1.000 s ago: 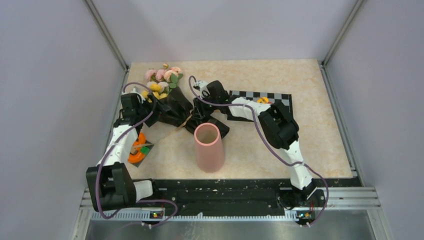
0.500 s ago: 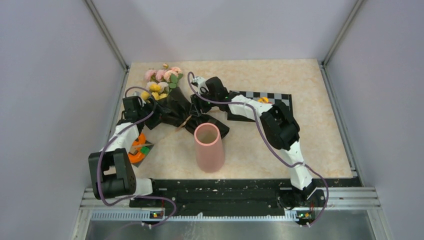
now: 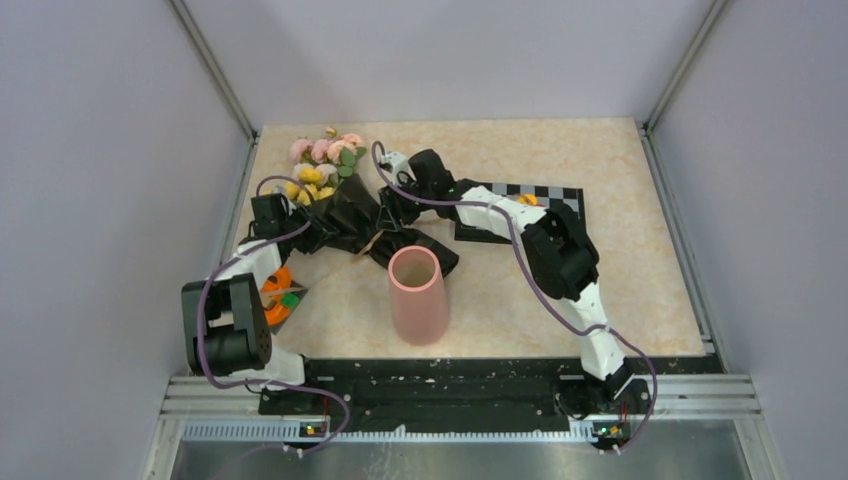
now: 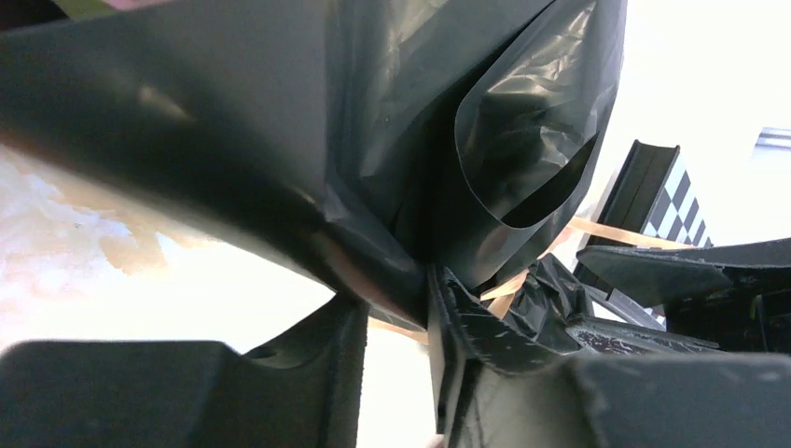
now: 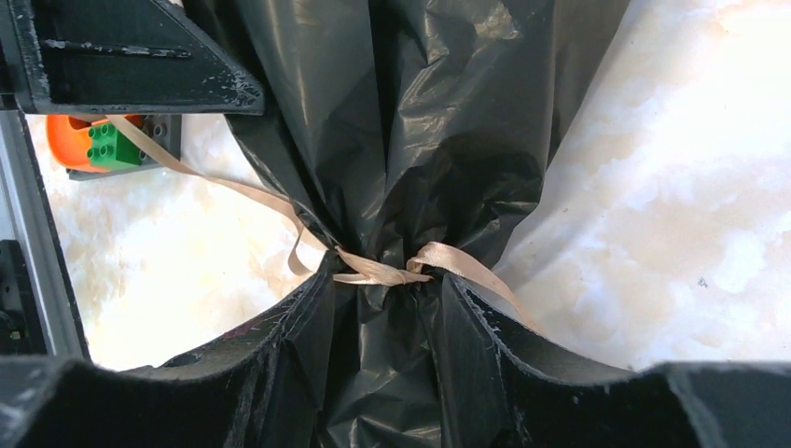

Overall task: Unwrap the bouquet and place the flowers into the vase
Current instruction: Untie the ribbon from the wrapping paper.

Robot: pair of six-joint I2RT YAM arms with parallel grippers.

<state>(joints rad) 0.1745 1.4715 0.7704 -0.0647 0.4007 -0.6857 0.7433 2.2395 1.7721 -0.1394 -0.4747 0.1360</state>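
The bouquet point(image 3: 350, 212) lies at the far left of the table in black crinkled wrap. Its pink, peach and yellow flowers point(image 3: 325, 160) point to the back. My left gripper point(image 3: 308, 232) reaches in from the left. In the left wrist view this gripper point(image 4: 392, 289) is still closing on a fold of the black wrap point(image 4: 280, 140), with a gap between the fingertips. My right gripper point(image 5: 382, 276) has its jaws around the bouquet's narrow neck just below the tan ribbon point(image 5: 448, 259), which is still knotted. The pink vase point(image 3: 416, 295) stands upright in front of the bouquet, apart from both grippers.
An orange piece with a green block point(image 3: 277, 298) sits on a small grey plate by the left arm, also seen as the green block point(image 5: 110, 146). A checkerboard panel point(image 3: 540, 193) lies behind the right arm. Enclosure walls stand close on the left and back.
My left gripper has moved down to the bouquet and narrowed its jaws onto the wrap. The right gripper shifted slightly back and left.
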